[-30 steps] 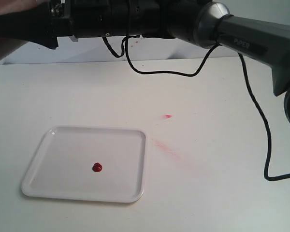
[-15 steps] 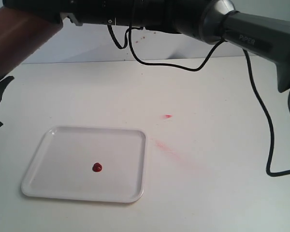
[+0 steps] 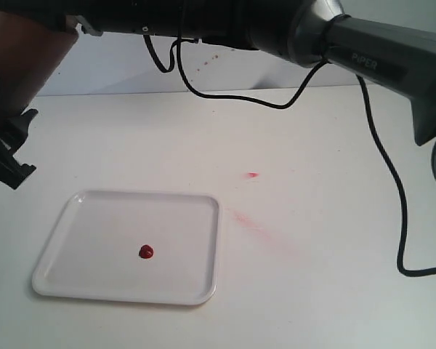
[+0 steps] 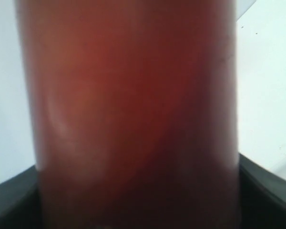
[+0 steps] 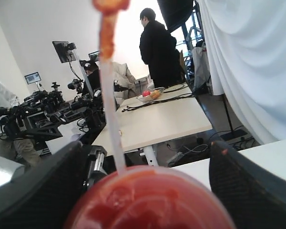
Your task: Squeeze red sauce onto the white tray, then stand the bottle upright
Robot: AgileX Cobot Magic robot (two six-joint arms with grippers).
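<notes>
The bottle [image 3: 22, 62] hangs at the top left, tilted, a dark red cylinder well above the table. My right gripper [image 3: 54, 18] reaches across from the right and is shut on it; the right wrist view shows the bottle's sauce-filled end [image 5: 150, 202] between both black fingers [image 5: 35, 191]. My left gripper [image 3: 9, 153] is also shut on the bottle, at the left edge. The bottle's wall [image 4: 133, 105] fills the left wrist view, with a finger [image 4: 12, 200] on each side. The white tray [image 3: 80, 211] lies front left with a blob of red sauce [image 3: 146, 251] near its middle.
Faint pink smears [image 3: 251, 225] and a small red speck [image 3: 252, 175] mark the white table right of the tray. A black cable [image 3: 392, 182] hangs from the right arm down to the table at the right edge.
The left gripper has come into view at the left edge. The right arm has lifted slightly, and more of the bottle shows at the top left.
</notes>
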